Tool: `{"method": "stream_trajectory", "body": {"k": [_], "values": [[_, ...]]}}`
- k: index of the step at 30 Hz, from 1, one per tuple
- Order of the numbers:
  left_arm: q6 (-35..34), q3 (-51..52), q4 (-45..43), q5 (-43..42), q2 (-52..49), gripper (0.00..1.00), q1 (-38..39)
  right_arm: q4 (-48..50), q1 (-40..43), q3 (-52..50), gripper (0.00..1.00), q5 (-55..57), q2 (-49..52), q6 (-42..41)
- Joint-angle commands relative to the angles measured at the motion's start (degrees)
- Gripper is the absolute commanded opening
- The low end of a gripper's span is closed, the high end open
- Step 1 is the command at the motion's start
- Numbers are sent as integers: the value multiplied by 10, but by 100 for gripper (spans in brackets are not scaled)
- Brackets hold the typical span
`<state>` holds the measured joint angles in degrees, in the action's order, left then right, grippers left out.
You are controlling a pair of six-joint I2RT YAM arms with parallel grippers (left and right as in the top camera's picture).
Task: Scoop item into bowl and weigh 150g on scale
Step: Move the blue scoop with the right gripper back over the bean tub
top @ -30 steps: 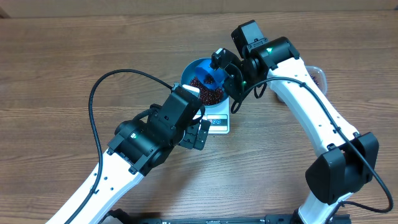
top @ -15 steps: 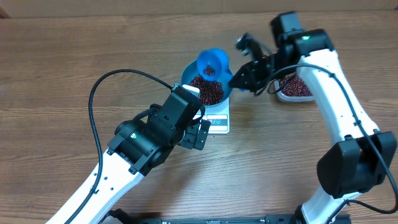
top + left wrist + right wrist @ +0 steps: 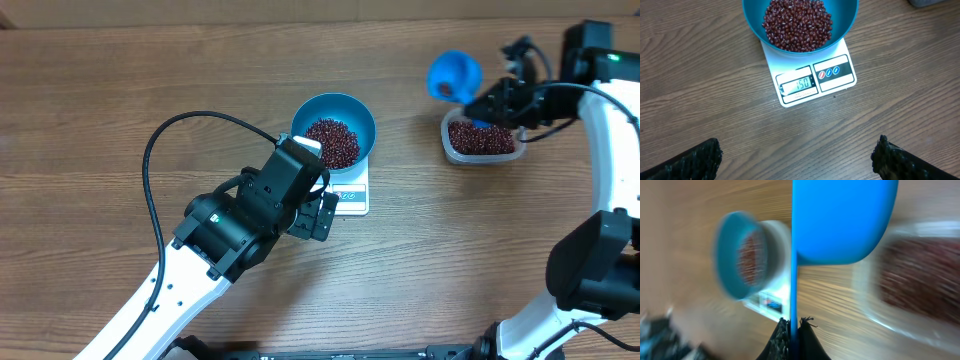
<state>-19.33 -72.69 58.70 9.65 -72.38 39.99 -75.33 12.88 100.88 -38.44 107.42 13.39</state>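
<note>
The scale [image 3: 812, 82] is laid flat on the wooden bench [image 3: 100, 100], white and square, its display edge turned toward the left arm, and 150 is shown there. The round bright blue bowl [image 3: 335, 105] is set on its far part, and a loose heap of small dark red-brown beans [image 3: 332, 142] is held inside. The left fingers [image 3: 695, 160] are spread wide above bare wood near the scale. A blue scoop [image 3: 454, 75] is pinched by its thin handle between the right fingers [image 3: 807, 340]; its long axis is pointed cup-first toward the bowl's side, beside a clear tub [image 3: 482, 159] of more beans. One scale, one bowl, one scoop, one tub and two bean heaps are counted.
</note>
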Motion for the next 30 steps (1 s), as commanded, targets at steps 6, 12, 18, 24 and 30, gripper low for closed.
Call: {"method": "stream_trajectory", "body": {"k": [6,12,18,24,30], "values": [[-1,-2,-2,-2,8,100,-3,-3,-9,14,4,331,-36,-148],[-2,-2,-2,-1,8,100,-3,-38,-82,14,4,541,-43,-167],[-1,-2,-2,-1,8,100,-3,-61,-158,14,4,630,-42,-181],[-1,-2,-2,-1,8,100,-3,-96,-205,14,4,686,-43,-208],[-1,-2,-2,-1,8,100,-3,-107,-206,14,4,683,-43,-225]]}}
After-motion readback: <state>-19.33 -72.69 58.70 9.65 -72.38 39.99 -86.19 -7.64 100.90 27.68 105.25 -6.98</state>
